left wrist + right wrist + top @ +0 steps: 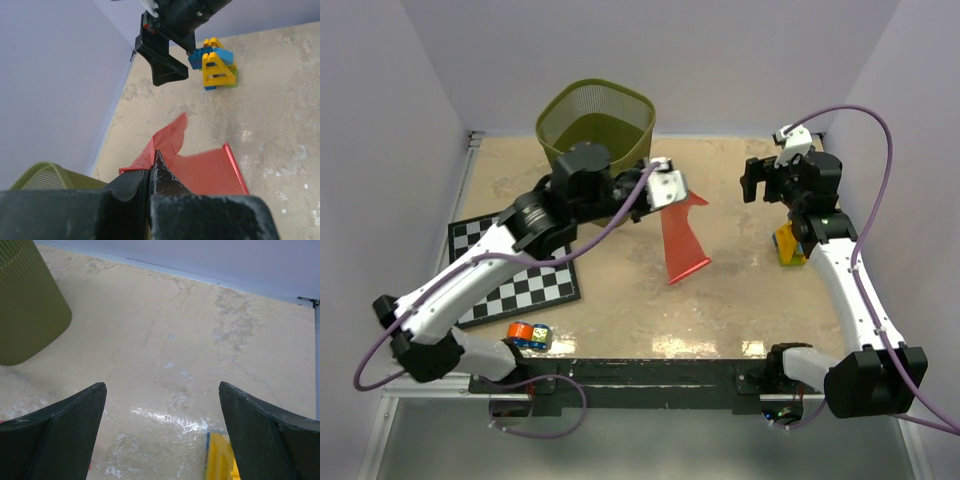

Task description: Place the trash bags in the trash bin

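The red trash bag (682, 242) hangs as a flat sheet from my left gripper (676, 190), which is shut on its top corner, just right of the trash bin. In the left wrist view the jaws are pressed together on the crinkled red film (210, 172), with the left gripper (154, 156) above the table. The olive-green mesh trash bin (595, 125) stands at the back left, and its rim (50, 172) shows beside my left fingers. My right gripper (756, 182) hovers open at the back right with nothing between its fingers. The right wrist view shows that gripper (162, 390) over bare table.
A checkerboard mat (515, 265) lies at the front left, with a small orange and blue toy (528, 335) near the front edge. Yellow and blue toy blocks (788, 245) stand under the right arm. The bin's side (30, 300) is far left of the right gripper.
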